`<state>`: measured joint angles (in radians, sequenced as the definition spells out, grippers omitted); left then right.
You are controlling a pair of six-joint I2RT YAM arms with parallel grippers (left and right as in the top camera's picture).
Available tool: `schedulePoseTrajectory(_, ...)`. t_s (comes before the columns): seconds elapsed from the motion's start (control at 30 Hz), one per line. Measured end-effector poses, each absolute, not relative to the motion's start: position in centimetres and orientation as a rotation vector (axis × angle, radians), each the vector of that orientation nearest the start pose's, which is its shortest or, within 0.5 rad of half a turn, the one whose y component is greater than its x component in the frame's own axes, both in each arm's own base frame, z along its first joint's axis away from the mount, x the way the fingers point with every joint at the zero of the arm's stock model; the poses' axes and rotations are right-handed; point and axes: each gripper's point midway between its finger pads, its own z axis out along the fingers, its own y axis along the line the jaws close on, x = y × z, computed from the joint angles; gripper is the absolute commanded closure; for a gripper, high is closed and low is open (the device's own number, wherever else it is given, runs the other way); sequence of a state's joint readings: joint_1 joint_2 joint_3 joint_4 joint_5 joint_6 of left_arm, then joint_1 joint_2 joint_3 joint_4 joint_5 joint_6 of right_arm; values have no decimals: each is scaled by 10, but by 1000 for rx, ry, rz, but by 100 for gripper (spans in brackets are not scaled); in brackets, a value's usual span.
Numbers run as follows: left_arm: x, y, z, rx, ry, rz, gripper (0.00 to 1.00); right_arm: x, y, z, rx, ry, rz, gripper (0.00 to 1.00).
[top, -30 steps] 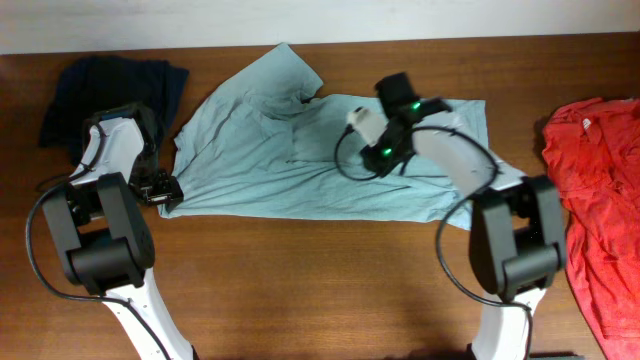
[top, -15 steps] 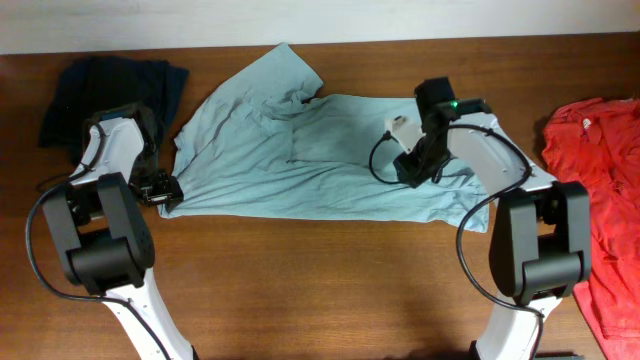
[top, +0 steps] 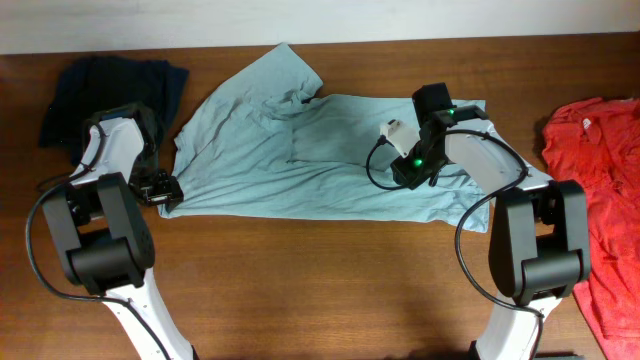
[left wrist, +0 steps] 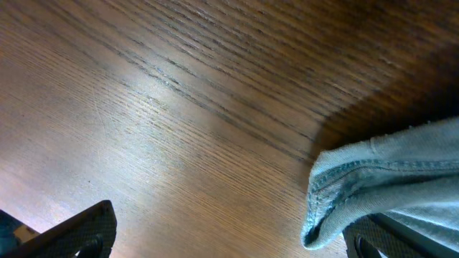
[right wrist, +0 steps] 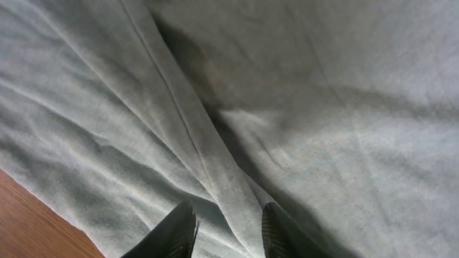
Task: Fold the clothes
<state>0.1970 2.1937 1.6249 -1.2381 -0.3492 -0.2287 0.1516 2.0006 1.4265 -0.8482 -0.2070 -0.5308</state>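
T-shirt [top: 300,160] spread across table [top: 320,280], left gripper [left wrist: 229,240] spread wide beside its hem corner, right gripper [right wrist: 226,218] down on its right half, 2 fingers [right wrist: 179,229] narrowly apart astride a fold, pinching or not cannot tell

Over the last 1 second the right hand [top: 403,172] has swung to the right across the T-shirt [top: 280,160], from just right of the shirt's middle to its right part. In the last half of that time it edged back slightly left and nearer. Its arm, earlier stretched leftward over the cloth, now bends above the shirt's right end.
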Motion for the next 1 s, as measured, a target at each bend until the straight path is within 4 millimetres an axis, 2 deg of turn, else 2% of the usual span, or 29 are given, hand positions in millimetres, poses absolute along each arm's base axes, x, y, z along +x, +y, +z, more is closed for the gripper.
schedulePoseTrajectory(0.77, 339, 128, 18, -633, 3255, 591, 1, 395, 109, 19, -1032, 2728, 364, 69)
schedulePoseTrajectory(0.9, 339, 128, 18, -633, 3255, 591, 1, 393, 109, 9, -1036, 2750, 374, 72)
schedulePoseTrajectory(1.0, 339, 128, 18, -633, 3255, 592, 1, 395, 109, 6, -1038, 2743, 371, 79)
